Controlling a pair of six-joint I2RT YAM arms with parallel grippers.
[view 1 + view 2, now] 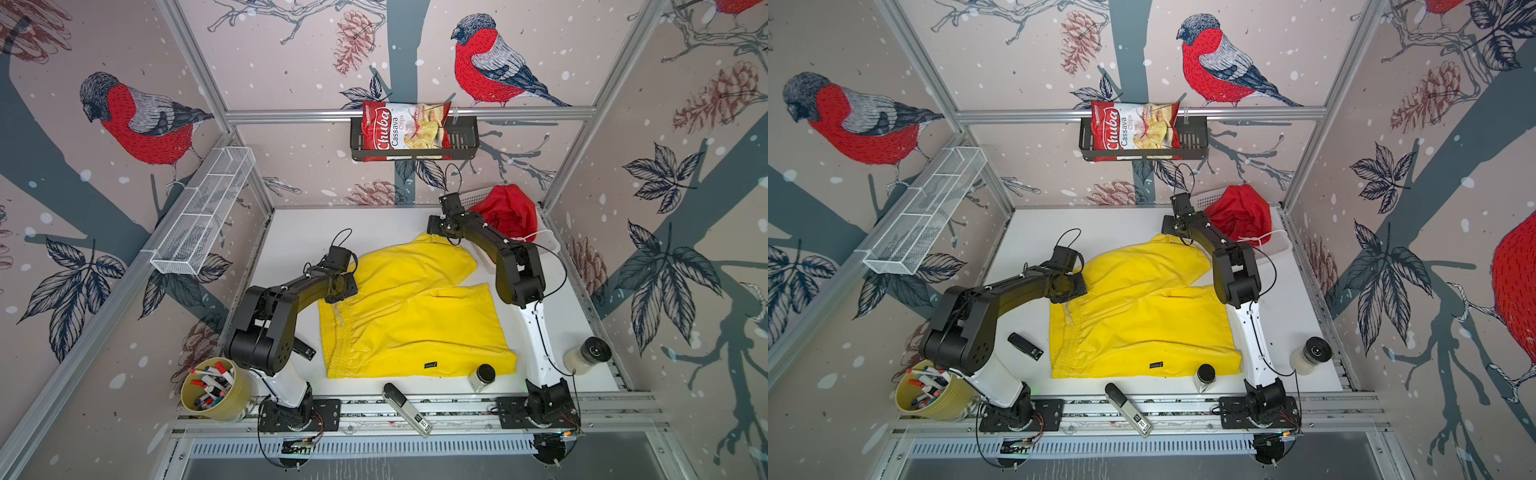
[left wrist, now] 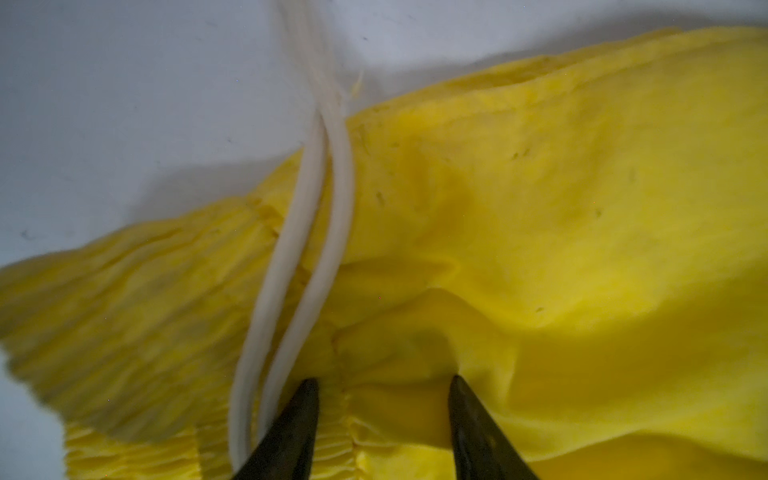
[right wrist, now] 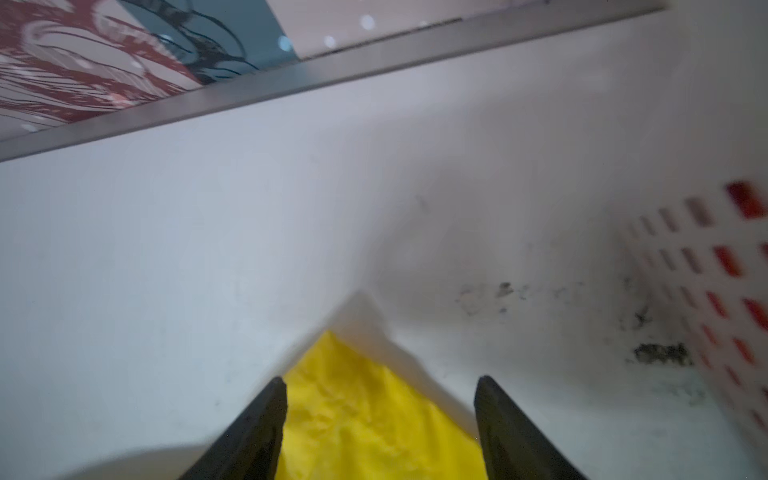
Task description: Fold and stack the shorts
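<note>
The yellow shorts (image 1: 411, 307) lie flat on the bench (image 1: 299, 232). They stretch from the left hand (image 2: 382, 380) at the waistband to the right hand (image 3: 380, 378) at a leg tip. Both hands have their fingers apart over the cloth. The red shorts (image 1: 509, 212) sit bunched up just beside the right hand.

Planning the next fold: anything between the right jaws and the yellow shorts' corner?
Nothing visible. The right gripper has its jaws open astride a corner of the yellow shorts; the white basket sits off to one side.
</note>
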